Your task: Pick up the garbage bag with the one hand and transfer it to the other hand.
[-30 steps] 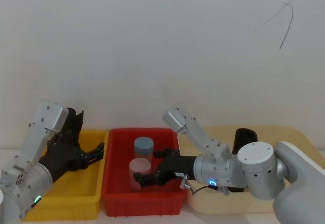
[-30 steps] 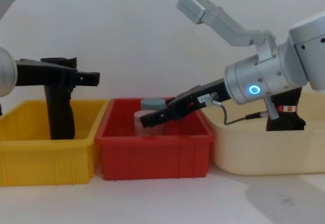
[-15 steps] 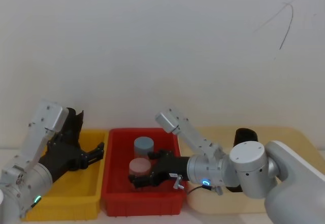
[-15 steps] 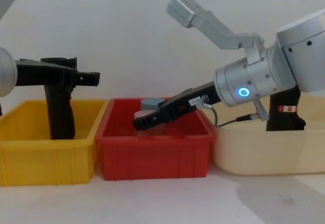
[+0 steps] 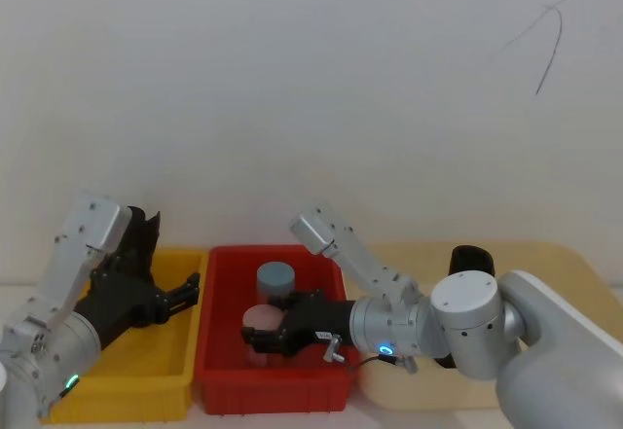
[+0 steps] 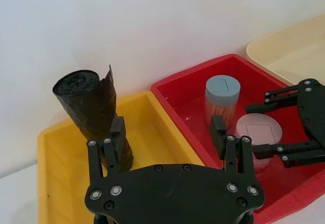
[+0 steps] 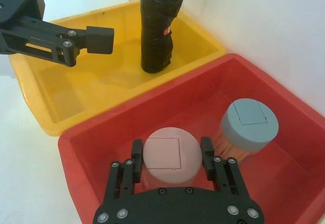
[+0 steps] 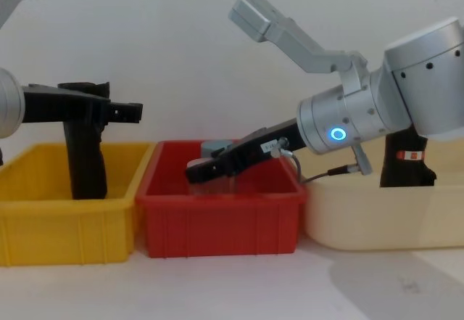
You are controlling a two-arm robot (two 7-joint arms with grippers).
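Over the yellow bin [image 7: 76,97], on the robot's left, the left gripper [image 6: 167,127] hangs with its fingers spread and nothing between them. The bag [image 7: 157,26] stands nearly upright in that bin near its back wall, just beside the gripper and outside the gap between the fingers; a small red label shows on its side in the right wrist view. At the centre, the right gripper [image 7: 171,144] reaches down into the red bin [image 7: 142,99], its fingers parted and straddling the pink jar [image 7: 170,163] closely on both sides; whether they touch it cannot be told. A blue jar [image 7: 251,125] stands just behind the pink one in the same bin. On the right, a second black roll [image 8: 406,160] with a red-and-white band stands in the beige bin [image 8: 377,218], behind the right arm.
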